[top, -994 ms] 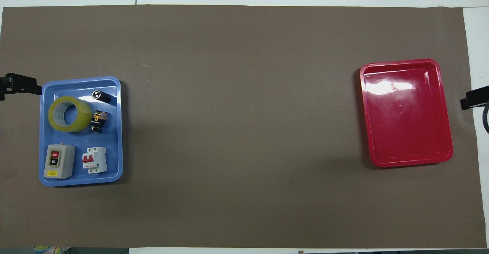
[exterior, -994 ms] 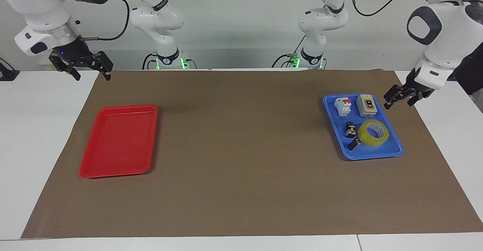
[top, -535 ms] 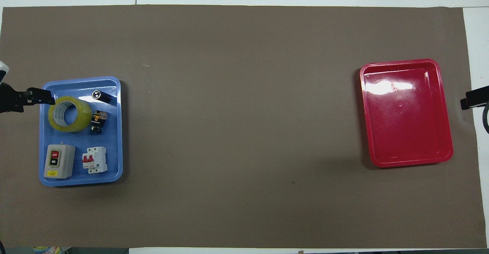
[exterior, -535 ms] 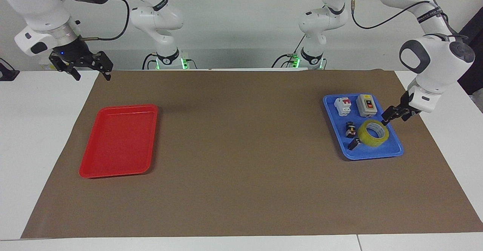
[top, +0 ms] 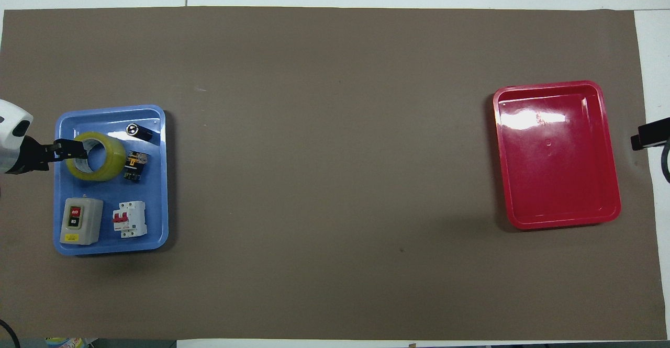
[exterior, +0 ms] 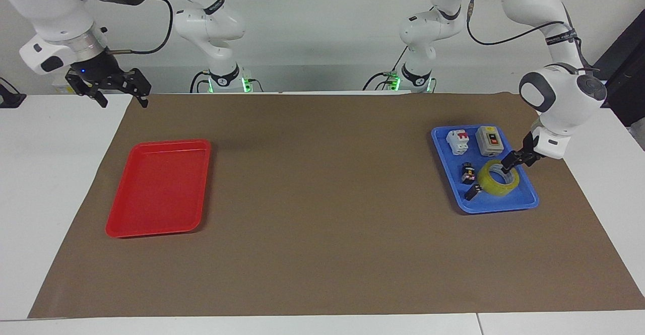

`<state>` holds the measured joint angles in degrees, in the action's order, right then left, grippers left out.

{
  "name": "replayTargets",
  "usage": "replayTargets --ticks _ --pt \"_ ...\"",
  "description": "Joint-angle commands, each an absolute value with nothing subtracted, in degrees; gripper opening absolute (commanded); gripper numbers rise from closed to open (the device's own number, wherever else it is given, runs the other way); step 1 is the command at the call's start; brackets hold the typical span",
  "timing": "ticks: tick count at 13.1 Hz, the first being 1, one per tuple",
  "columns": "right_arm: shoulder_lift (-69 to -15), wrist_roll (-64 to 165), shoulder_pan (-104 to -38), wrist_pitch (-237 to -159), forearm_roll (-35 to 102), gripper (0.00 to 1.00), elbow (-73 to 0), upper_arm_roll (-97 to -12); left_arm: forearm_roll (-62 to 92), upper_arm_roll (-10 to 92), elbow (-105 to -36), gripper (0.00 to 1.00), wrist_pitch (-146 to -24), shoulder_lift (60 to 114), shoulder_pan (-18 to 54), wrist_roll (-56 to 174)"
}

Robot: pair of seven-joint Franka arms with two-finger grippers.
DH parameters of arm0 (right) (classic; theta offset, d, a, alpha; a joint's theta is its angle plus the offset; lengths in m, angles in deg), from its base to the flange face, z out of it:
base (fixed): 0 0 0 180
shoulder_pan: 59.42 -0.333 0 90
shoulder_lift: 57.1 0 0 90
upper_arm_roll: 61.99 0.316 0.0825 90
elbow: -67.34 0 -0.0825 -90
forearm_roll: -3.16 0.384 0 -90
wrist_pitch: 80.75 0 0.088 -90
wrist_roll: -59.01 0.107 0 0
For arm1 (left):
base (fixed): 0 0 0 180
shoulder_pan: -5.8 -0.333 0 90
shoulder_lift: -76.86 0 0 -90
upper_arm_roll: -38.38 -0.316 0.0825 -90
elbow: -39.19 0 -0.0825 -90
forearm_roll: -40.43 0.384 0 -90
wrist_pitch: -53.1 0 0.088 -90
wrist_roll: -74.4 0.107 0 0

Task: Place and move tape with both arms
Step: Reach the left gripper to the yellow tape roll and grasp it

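The yellow tape roll (exterior: 493, 186) lies flat in the blue tray (exterior: 504, 205) at the left arm's end of the table; it also shows in the overhead view (top: 109, 163). My left gripper (exterior: 509, 166) is open, low at the roll's rim on the side toward the table's end, with its tips at the ring's top edge; the overhead view shows it over that rim (top: 73, 150). My right gripper (exterior: 108, 87) is open and empty, held up over the table's corner beside the red tray (exterior: 151, 231), where it waits.
The blue tray (top: 157, 180) also holds a grey switch box (exterior: 490, 140), a white circuit breaker (exterior: 457, 141) and two small black parts (exterior: 468, 172), beside the roll. The red tray (top: 555, 180) is empty. Brown paper (exterior: 322, 199) covers the table.
My left arm has swung in and down from beside the blue tray until its gripper reached the tape roll's rim. The right arm has not moved.
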<state>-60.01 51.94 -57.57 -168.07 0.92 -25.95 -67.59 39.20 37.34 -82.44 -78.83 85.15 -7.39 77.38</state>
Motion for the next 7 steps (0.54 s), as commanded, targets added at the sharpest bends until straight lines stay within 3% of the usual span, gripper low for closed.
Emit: replayTargets --ticks 1,5,6,7 --pt "-60.1 51.5 -57.0 -168.7 1.0 1.0 -26.3 -67.0 38.9 37.6 -84.2 0.95 -81.7 85.2 -7.6 76.2" --pt "-60.1 51.5 -57.0 -168.7 1.0 1.0 -26.3 -67.0 38.9 37.7 -84.2 0.91 -82.3 87.0 -6.8 74.8" --pt "-60.1 51.5 -57.0 -168.7 1.0 1.0 -26.3 -67.0 38.9 37.6 -84.6 0.85 -82.3 87.1 -6.8 74.8" --pt "-60.1 51.5 -57.0 -168.7 1.0 1.0 -26.2 -67.0 38.9 37.6 -85.1 0.67 -82.4 87.1 -6.9 74.8"
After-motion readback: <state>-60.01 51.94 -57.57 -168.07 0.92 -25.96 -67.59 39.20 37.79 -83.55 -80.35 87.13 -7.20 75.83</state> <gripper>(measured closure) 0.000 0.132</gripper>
